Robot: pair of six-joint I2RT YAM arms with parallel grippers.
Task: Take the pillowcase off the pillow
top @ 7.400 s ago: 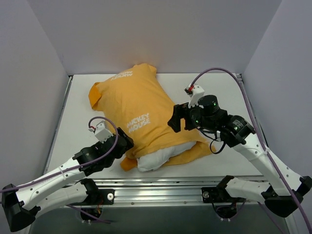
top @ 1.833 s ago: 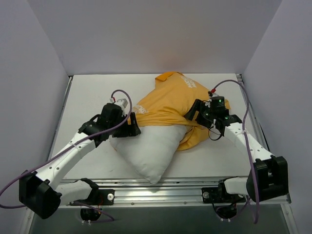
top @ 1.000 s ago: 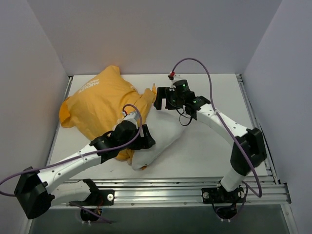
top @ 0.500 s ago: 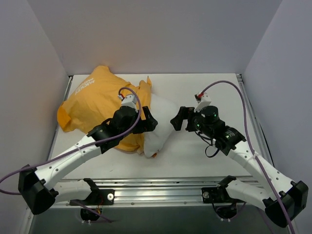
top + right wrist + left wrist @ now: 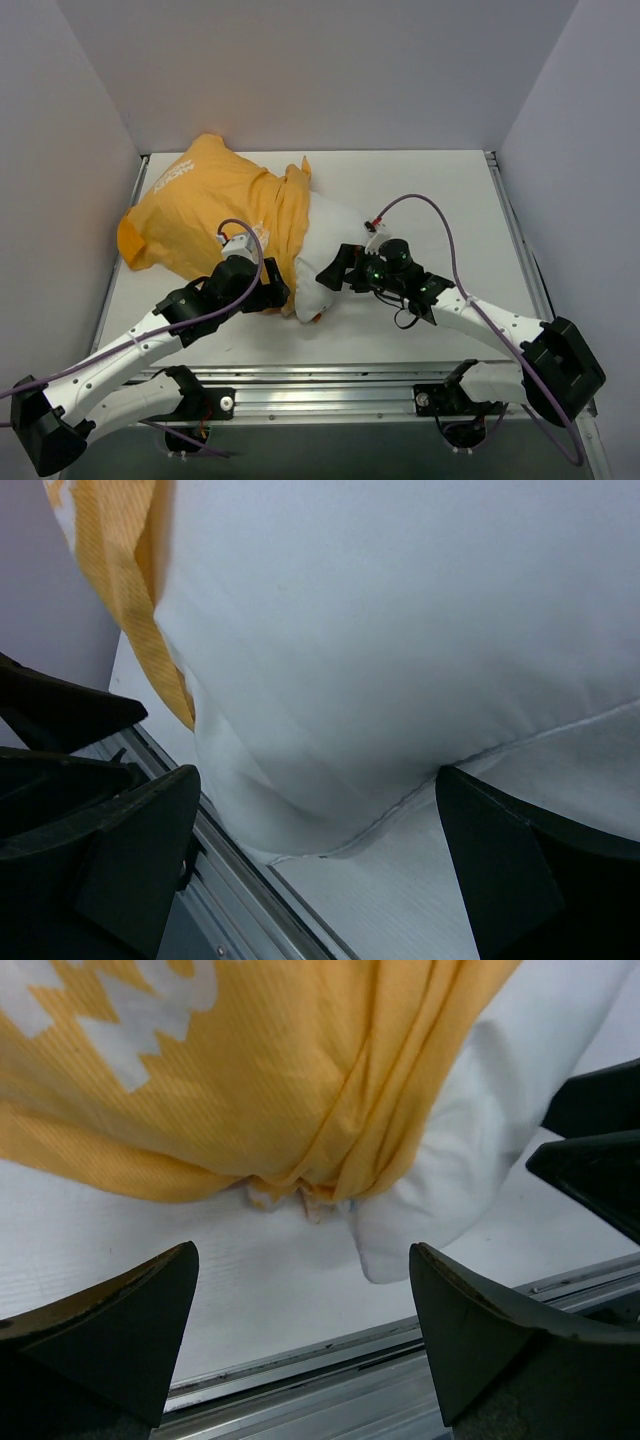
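Tally, all views.

- One pillowcase (image 5: 205, 205) of orange-yellow ribbed fabric with white lettering is counted.
- One plump, plain white pillow (image 5: 335, 235) is counted.
- One flat white table (image 5: 450, 220) is recorded.
- Two robot arms of white links and black joints are noted: the left arm (image 5: 110, 355) and the right arm (image 5: 490, 318).
- Two black grippers are logged: the left gripper (image 5: 265, 292) and the right gripper (image 5: 335, 272).
- Two dark wedge-shaped fingers (image 5: 110, 1330) are seen in the left wrist view and two more in the right wrist view, so four are tallied.
- Two thin purple cables (image 5: 415, 197) are counted, one per arm.
- Three plain grey walls (image 5: 300, 70) are noted.
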